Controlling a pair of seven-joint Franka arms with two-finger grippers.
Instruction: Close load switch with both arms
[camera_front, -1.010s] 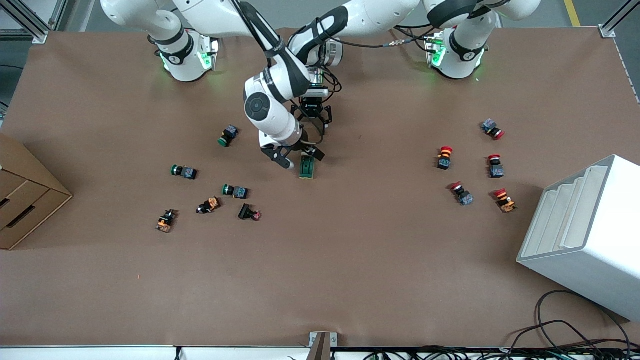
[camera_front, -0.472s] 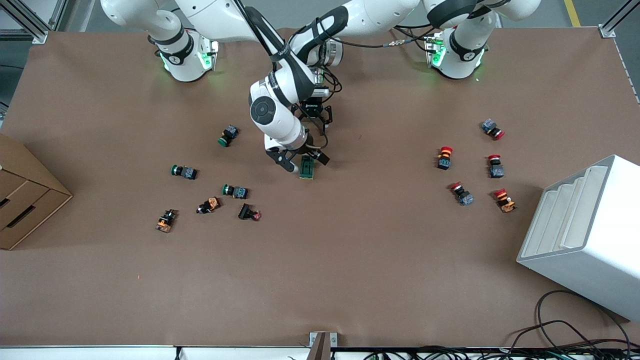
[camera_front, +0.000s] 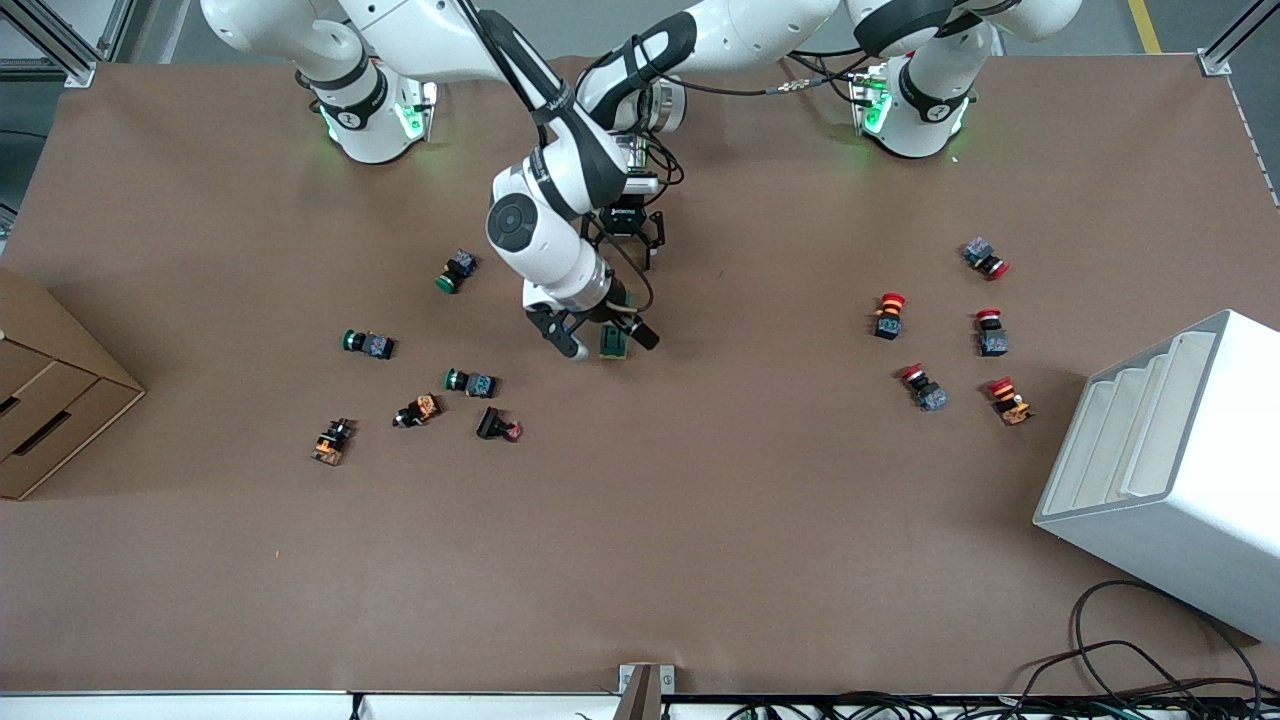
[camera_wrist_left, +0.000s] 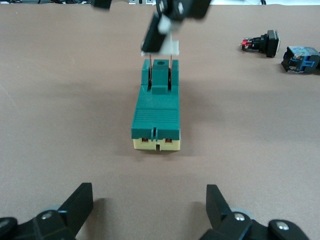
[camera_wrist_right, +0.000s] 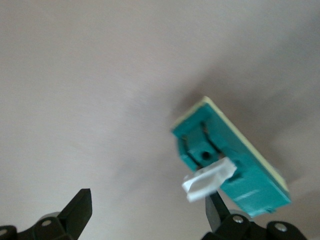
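The load switch (camera_front: 613, 345) is a dark-green block lying flat on the brown table near its middle. In the left wrist view the switch (camera_wrist_left: 156, 110) shows its white lever (camera_wrist_left: 165, 46) raised at one end. My right gripper (camera_front: 598, 337) is open and hovers low over the switch, with one fingertip (camera_wrist_left: 154, 36) touching the lever. In the right wrist view the switch (camera_wrist_right: 235, 160) and lever (camera_wrist_right: 207, 180) lie beside one finger of the right gripper (camera_wrist_right: 147, 207). My left gripper (camera_front: 627, 256) is open and empty, farther from the front camera than the switch. In its own view the left gripper (camera_wrist_left: 148, 207) faces the switch's cream end.
Several green-capped and orange push-buttons (camera_front: 470, 382) lie toward the right arm's end, two showing in the left wrist view (camera_wrist_left: 262, 42). Several red-capped push-buttons (camera_front: 888, 312) lie toward the left arm's end. A cardboard box (camera_front: 45, 385) and a white rack (camera_front: 1165, 470) stand at the table's ends.
My right gripper has moved toward the front camera along the switch and now straddles its lever end. The left gripper has hardly moved. The switch stays in place.
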